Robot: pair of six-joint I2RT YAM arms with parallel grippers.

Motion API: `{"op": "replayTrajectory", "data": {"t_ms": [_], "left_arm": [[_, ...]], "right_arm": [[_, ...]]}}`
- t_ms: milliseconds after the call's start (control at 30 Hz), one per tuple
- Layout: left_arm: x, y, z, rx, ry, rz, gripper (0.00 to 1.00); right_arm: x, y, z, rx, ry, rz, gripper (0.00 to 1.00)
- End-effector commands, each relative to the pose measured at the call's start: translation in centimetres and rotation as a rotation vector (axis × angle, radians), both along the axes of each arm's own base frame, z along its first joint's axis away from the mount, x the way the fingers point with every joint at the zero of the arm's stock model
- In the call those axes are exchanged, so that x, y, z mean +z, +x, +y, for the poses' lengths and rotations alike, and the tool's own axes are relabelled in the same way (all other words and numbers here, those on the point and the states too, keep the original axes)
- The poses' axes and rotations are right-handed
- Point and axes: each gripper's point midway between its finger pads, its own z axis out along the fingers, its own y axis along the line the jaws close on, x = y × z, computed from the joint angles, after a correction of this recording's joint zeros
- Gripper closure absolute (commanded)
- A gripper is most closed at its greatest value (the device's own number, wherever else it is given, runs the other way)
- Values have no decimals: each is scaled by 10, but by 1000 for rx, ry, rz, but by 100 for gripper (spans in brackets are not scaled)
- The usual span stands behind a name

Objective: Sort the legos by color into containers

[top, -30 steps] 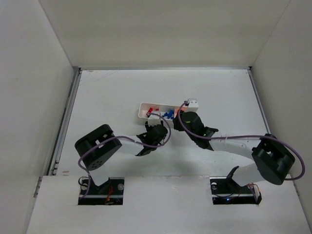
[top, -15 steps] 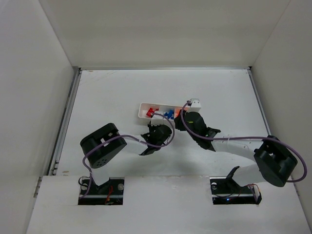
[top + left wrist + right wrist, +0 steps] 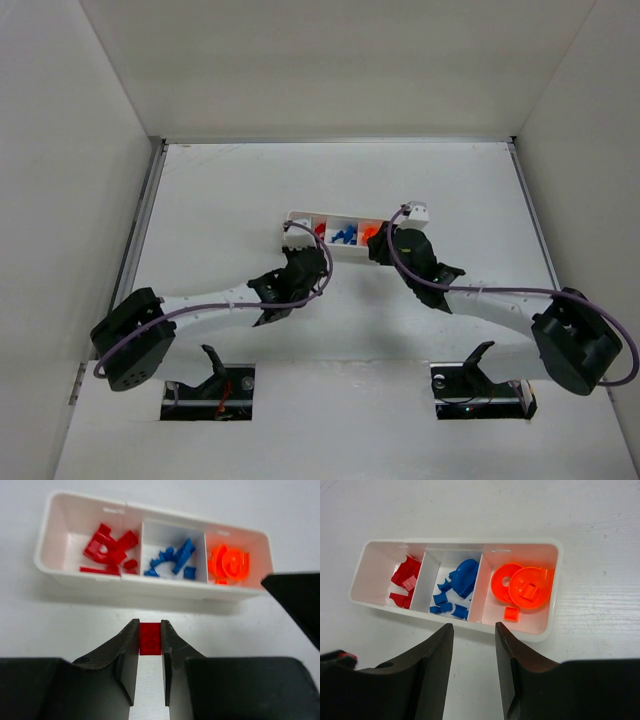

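Note:
The long white tray [image 3: 50,567] has three containers: red legos [image 3: 107,550] on the left, blue legos [image 3: 172,562] in the middle, orange legos [image 3: 230,564] on the right. My left gripper [image 3: 149,630] is shut on a small red lego [image 3: 150,639], held just in front of the tray's near wall. In the right wrist view the same tray [image 3: 555,625] shows its red [image 3: 405,575], blue [image 3: 462,577] and orange pieces [image 3: 525,586]. My right gripper [image 3: 474,629] is open and holds nothing, its tips just short of the tray's near wall.
From above, the tray [image 3: 292,218] lies mid-table with the left gripper [image 3: 300,262] at its left end and the right gripper [image 3: 385,245] at its right end. White walls enclose the table on three sides.
The left arm has risen and its gripper has closed on the red lego. The right gripper has moved right along the tray and opened wider.

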Motion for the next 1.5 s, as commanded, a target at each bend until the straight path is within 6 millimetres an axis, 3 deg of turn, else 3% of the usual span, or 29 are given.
{"op": "replayTrajectory", "data": {"t_ms": [0, 233, 367, 467, 567, 767, 867, 1100, 1467], "left_arm": [[20, 25, 14, 42, 9, -33, 84], [29, 86, 22, 81, 2, -70, 81], [21, 104, 20, 71, 34, -54, 75], [15, 111, 24, 88, 60, -49, 66], [17, 113, 30, 105, 55, -52, 49], [47, 101, 47, 126, 23, -105, 24], [53, 88, 62, 148, 5, -114, 0], [42, 59, 111, 254, -56, -71, 0], [-13, 26, 183, 469, -275, 104, 0]], "right_arm": [[20, 6, 2, -11, 68, -59, 55], [25, 3, 1, -8, 78, -70, 55], [25, 3, 2, -5, 78, -69, 55], [23, 4, 4, -4, 74, -64, 55], [22, 5, 4, -4, 67, -62, 55], [25, 3, 2, -9, 76, -70, 54], [24, 3, -1, -19, 78, -73, 54], [22, 6, -9, -51, 72, -78, 44], [28, 9, -35, -152, 67, -119, 34]]}}
